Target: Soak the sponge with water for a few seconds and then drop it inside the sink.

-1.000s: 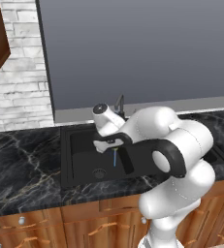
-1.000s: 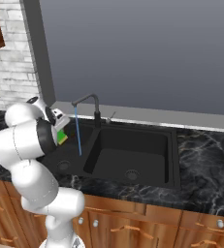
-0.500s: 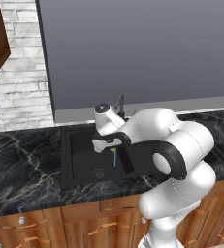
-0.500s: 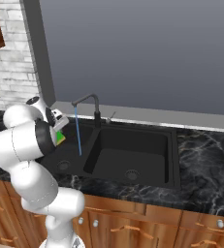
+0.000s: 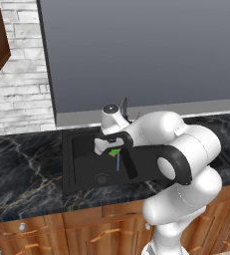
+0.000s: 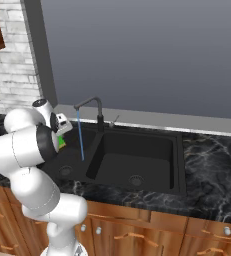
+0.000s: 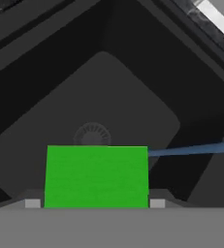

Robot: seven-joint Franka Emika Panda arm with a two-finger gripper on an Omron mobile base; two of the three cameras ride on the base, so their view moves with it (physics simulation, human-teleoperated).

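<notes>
My gripper (image 5: 110, 148) hangs over the left basin of the black sink (image 5: 81, 172) and is shut on the sponge (image 5: 115, 152), a small green block. In the hand view the sponge (image 7: 96, 177) sits flat between my fingertips (image 7: 32, 203), above the round drain (image 7: 91, 134). The water (image 7: 196, 149), a thin blue stream, passes beside the sponge without touching it there. From the right base view the water (image 6: 80, 135) falls straight from the dark faucet (image 6: 89, 102), just right of the sponge (image 6: 62, 143) and my gripper (image 6: 61, 136). The water (image 5: 118, 163) runs on into the basin.
Dark marble counter (image 5: 22, 169) surrounds the sink (image 6: 137, 150), whose right basin lies beyond a central divider (image 6: 94, 152). A grey wall panel (image 6: 152, 55) rises behind the faucet, and wooden cabinet fronts (image 6: 137, 230) run below the counter. My own arm (image 5: 181, 154) crosses the sink's right half.
The hand with the sponge has barely moved in the left base view. The grip and the stream are unchanged.
</notes>
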